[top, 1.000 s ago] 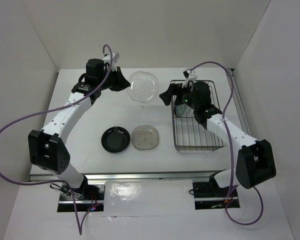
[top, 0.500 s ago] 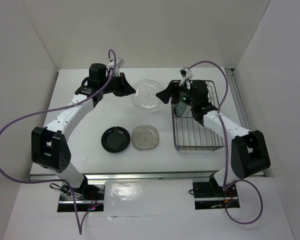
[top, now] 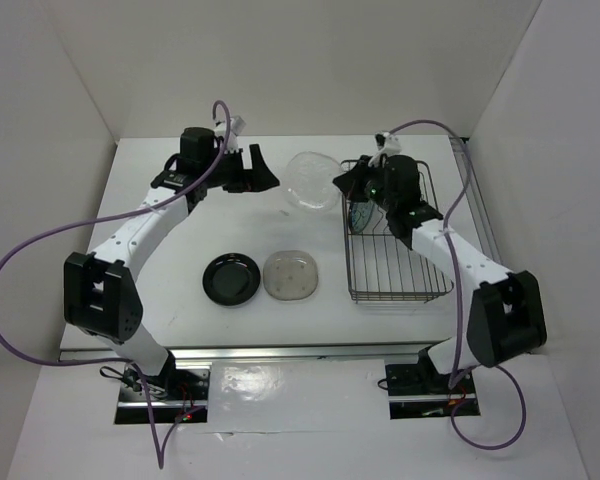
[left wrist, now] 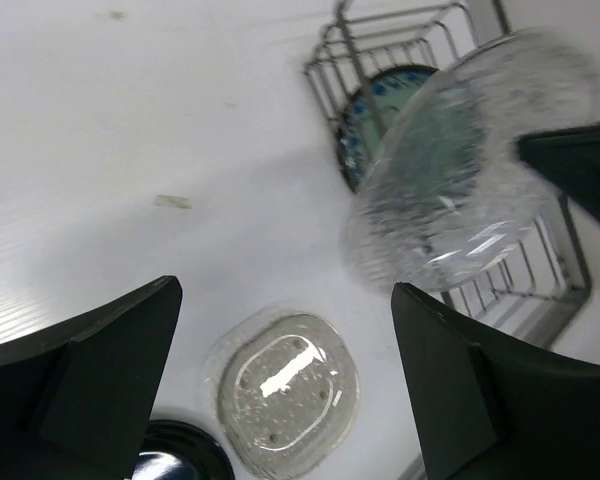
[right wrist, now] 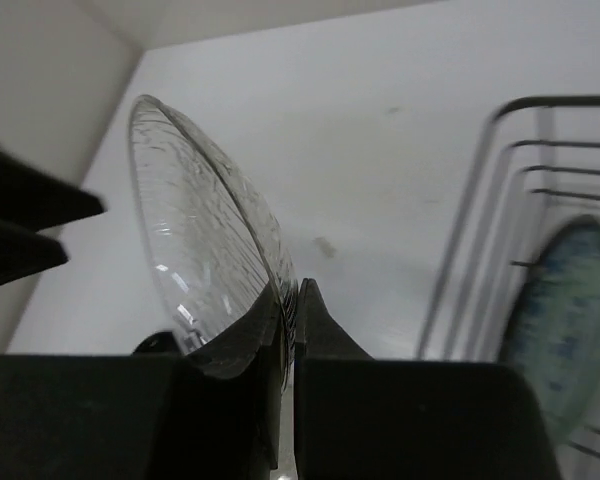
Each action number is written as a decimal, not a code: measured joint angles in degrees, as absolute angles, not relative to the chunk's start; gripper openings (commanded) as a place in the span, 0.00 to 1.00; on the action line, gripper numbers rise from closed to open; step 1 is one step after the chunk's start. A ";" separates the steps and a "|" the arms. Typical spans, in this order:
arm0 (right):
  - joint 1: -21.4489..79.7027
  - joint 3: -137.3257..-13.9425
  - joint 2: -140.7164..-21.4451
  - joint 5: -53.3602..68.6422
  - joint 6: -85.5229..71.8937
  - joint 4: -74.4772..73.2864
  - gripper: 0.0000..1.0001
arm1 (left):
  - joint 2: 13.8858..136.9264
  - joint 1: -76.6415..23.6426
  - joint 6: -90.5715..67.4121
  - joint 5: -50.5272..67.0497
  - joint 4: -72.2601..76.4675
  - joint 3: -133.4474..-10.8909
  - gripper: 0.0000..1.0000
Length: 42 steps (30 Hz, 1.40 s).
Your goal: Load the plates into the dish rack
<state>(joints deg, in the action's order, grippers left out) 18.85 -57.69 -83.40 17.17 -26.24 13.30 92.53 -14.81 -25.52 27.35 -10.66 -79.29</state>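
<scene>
The clear glass plate (top: 313,180) hangs on edge above the table, just left of the dish rack (top: 398,296). My right gripper (top: 342,183) is shut on its rim; in the right wrist view the jaws (right wrist: 292,290) pinch the plate (right wrist: 195,230). My left gripper (top: 263,172) stands open to the plate's left, apart from it; its wrist view (left wrist: 285,300) has nothing between the fingers. A blue-green patterned plate (top: 361,214) stands upright in the rack's far left corner. The black plate (top: 231,278) and the grey-beige plate (top: 291,275) lie flat on the table.
The white side walls and back wall enclose the table. The rack's wire bars (right wrist: 480,180) stand close to the right of the held plate. The left gripper's dark fingers (right wrist: 30,220) show at the left edge of the right wrist view.
The right gripper closed on the clear glass plate's rim. The left gripper let go and opened. The plate has shifted right toward the rack.
</scene>
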 measured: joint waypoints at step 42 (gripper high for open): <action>17.89 -62.70 -80.55 -41.47 -15.59 -14.55 0.00 | 93.10 -16.08 -25.67 3.20 -24.23 -86.28 1.00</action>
<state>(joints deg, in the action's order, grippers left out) 17.89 -62.70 -80.55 -41.47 -15.59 -14.55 93.10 -16.08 -25.67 3.20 -24.23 -86.28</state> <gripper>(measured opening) 0.055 0.999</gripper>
